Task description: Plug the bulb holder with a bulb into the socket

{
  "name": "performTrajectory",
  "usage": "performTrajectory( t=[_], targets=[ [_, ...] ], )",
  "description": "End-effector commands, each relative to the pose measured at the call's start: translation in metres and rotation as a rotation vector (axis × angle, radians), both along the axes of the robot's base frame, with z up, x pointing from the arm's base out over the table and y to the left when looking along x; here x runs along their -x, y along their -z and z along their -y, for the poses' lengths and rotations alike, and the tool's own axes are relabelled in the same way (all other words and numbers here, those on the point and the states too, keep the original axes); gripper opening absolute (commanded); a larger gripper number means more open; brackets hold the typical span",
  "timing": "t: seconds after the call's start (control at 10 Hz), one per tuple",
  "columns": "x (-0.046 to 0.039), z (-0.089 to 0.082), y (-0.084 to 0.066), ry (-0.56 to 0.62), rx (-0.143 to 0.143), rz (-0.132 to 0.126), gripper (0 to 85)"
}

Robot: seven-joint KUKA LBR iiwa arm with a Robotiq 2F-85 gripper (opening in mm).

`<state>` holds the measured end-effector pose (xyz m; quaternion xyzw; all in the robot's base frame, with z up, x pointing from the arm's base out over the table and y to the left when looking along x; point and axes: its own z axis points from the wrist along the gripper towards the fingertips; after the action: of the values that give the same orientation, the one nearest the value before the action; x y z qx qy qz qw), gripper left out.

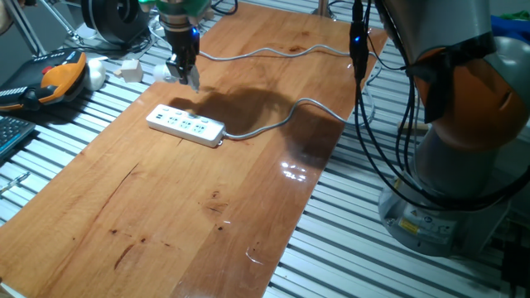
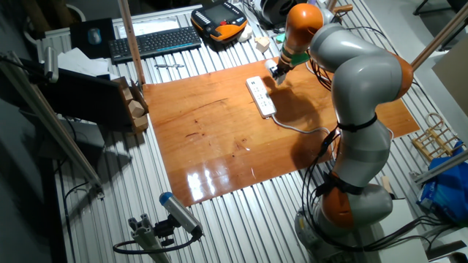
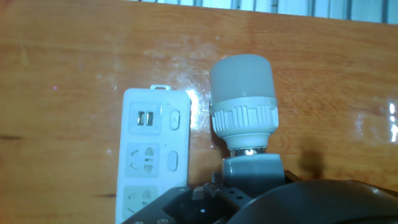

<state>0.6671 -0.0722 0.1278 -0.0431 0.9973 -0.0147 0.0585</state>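
The bulb holder with a bulb [image 3: 244,102] is pinched by its grey base in the gripper [image 1: 184,73] and carried clear of the desk [image 1: 166,207] — just beside the power strip [image 3: 155,149], not yet over an outlet — so its plug can be lined up.

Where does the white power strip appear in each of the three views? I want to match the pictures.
One fixed view: the power strip lies left of centre on the wooden board, just below the gripper.
The other fixed view: the strip lies upper right of centre, below the gripper.
Hand view: the strip runs from lower left upward, left of the bulb.
Shared landmark in the fixed views: the strip's grey cable.
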Motion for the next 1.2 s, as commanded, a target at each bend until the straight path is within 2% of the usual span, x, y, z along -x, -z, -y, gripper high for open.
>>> performTrajectory(
  t=[0.0,0.4,0.5,0.8,1.0,1.1],
  targets=[
    [0.0001,0.0,0.0,0.056,-0.004,0.0,0.0],
    [0.0004,0.0001,-0.0005,0.251,-0.018,-0.014,0.0],
    [0.0002,0.0002,-0.0004,0.28,-0.025,-0.02,0.0],
    [-0.0003,0.0004,0.0,0.33,-0.045,-0.014,0.0],
    [-0.0009,0.0004,0.0007,0.391,-0.07,-0.023,0.0],
    [-0.0006,0.0002,0.0006,0.421,-0.07,-0.024,0.0]
  ],
)
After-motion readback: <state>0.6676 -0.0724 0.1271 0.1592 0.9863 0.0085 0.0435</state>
